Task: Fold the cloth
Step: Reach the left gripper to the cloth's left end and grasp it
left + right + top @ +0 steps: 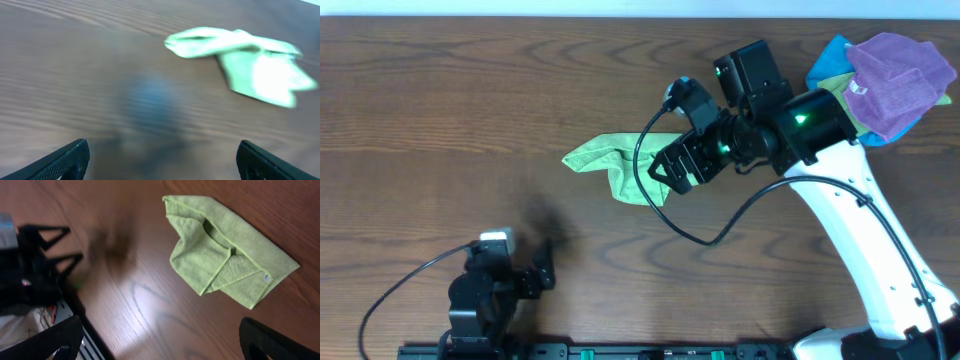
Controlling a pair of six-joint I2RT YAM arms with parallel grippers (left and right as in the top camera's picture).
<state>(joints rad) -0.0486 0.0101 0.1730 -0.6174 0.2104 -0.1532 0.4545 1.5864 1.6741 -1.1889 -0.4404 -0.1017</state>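
one lime-green cloth (605,158), lying rumpled and partly doubled at centre frame overhead, unheld; right gripper (161,327) spread wide over its right end, left gripper (163,147) spread wide at lower left; step judged as reaching in, next calling for a pinch on one free corner.

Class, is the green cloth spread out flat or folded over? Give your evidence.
Folded over, unevenly: the green cloth shows overlapping layers, one hemmed edge crossing on top of another.
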